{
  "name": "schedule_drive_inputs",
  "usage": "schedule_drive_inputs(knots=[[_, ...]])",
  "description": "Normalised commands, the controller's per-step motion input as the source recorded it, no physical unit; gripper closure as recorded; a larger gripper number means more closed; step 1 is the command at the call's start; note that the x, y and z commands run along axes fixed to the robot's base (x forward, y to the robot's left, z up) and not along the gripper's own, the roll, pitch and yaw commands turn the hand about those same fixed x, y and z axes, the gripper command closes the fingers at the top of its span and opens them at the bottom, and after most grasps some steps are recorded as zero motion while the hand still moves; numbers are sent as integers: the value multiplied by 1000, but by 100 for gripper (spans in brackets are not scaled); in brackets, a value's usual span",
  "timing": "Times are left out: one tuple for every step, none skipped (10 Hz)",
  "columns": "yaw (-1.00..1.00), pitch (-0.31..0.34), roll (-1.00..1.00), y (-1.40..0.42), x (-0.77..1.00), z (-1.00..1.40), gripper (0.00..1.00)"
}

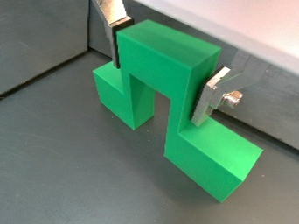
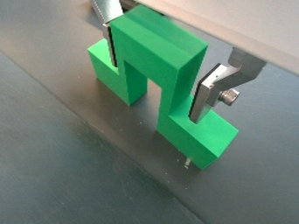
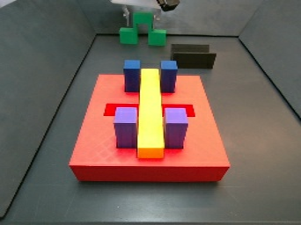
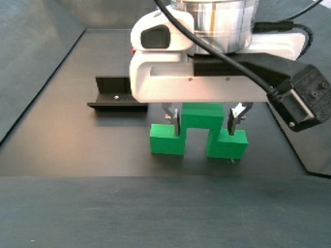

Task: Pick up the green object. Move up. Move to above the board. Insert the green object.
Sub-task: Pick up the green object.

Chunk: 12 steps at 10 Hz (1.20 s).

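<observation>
The green object (image 1: 176,96) is a bright green bridge-like piece standing on the dark floor, and it also shows in the other wrist view (image 2: 163,66) and in both side views (image 3: 127,36) (image 4: 230,143). My gripper (image 1: 162,87) (image 2: 156,85) straddles its taller centre cube, with the pads beside both side faces, open. In the side views the gripper (image 4: 203,118) (image 3: 141,19) is at the far end of the floor, well away from the board (image 3: 106,149), a red slab bearing blue cubes (image 3: 132,75), purple cubes (image 3: 126,127) and a yellow bar (image 3: 150,110).
The dark fixture (image 3: 194,57) (image 4: 116,97) stands on the floor beside the green object. Grey walls enclose the floor. A dark wall edge (image 1: 233,22) runs close behind the gripper.
</observation>
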Motion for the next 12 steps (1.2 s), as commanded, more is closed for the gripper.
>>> schedule_drive_inputs(knots=[[-111, 0, -196, 0, -60, 286, 0], [-77, 0, -127, 0, -34, 86, 0], [-63, -4, -116, 0, -54, 40, 0], [0, 0, 0, 0, -23, 0, 0], [0, 0, 0, 0, -26, 0, 0], [0, 0, 24, -71, -37, -3, 0], [0, 0, 7, 0, 0, 0, 0], [0, 0, 16, 0, 0, 0, 0], [0, 0, 0, 0, 0, 0, 100], [0, 0, 0, 0, 0, 0, 100], [0, 0, 0, 0, 0, 0, 100], [0, 0, 0, 0, 0, 0, 100]])
